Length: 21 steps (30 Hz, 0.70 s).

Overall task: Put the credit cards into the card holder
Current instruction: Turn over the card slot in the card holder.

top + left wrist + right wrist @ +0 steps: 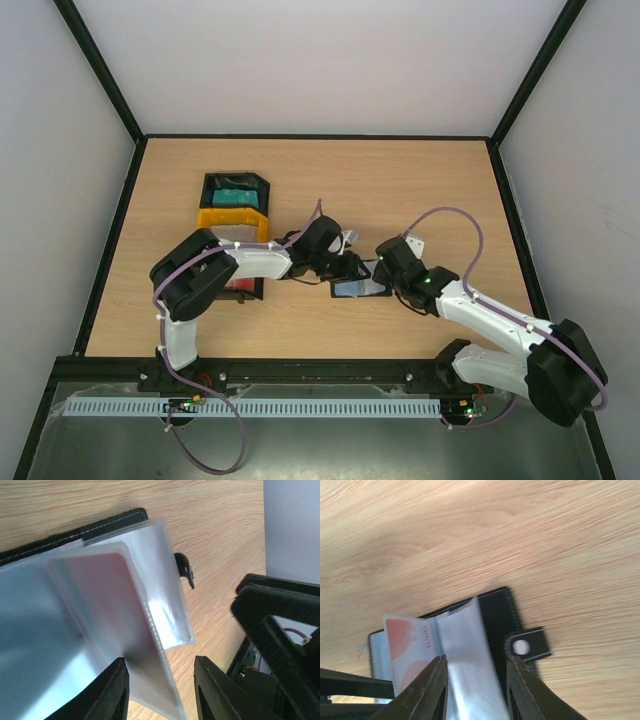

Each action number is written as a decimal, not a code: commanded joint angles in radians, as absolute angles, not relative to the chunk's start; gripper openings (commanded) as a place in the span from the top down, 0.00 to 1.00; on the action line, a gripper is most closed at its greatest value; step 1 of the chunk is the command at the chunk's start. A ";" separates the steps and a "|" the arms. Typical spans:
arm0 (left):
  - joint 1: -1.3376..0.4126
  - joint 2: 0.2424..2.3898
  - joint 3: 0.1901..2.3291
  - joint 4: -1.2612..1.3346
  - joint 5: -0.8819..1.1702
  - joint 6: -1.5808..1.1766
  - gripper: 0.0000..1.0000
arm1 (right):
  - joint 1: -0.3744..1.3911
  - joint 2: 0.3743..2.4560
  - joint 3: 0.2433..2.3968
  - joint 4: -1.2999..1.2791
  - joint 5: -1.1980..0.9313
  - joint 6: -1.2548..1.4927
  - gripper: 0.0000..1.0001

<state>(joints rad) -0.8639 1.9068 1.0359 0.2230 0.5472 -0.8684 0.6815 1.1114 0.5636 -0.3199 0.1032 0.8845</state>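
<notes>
Your card holder (358, 289) lies open on the table (440, 190), mid-frame in the top view, with both grippers crowded right over it. Left gripper (160, 692): jaws apart, a clear sleeve (167, 600) running down between them. Right gripper (476, 692): jaws apart too, straddling a sleeve page. The red-and-white card (410, 640) sits lower left in that view, clasp strap (526, 646) to the right. The teal card (236, 194) is in the black tray (208, 182), upper left.
</notes>
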 commanded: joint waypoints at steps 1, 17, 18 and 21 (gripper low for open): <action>-0.884 1.955 1.117 0.192 0.569 -0.833 0.62 | 0.671 1.035 0.566 -0.461 0.329 0.984 0.67; -0.908 2.012 1.294 -0.026 0.462 -0.771 0.52 | 0.624 0.882 0.559 -0.457 0.328 0.968 0.56; -0.907 1.992 1.301 -0.047 0.443 -0.755 0.51 | 0.623 0.884 0.564 -0.448 0.316 0.954 0.56; -0.905 1.925 1.316 -0.135 0.362 -0.697 0.46 | 0.623 0.900 0.592 -0.415 0.267 0.893 0.53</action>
<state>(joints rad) -0.9047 2.0415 1.2675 -0.0029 0.4625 -0.7864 0.6277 0.8921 0.5591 -0.4419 0.2977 0.9665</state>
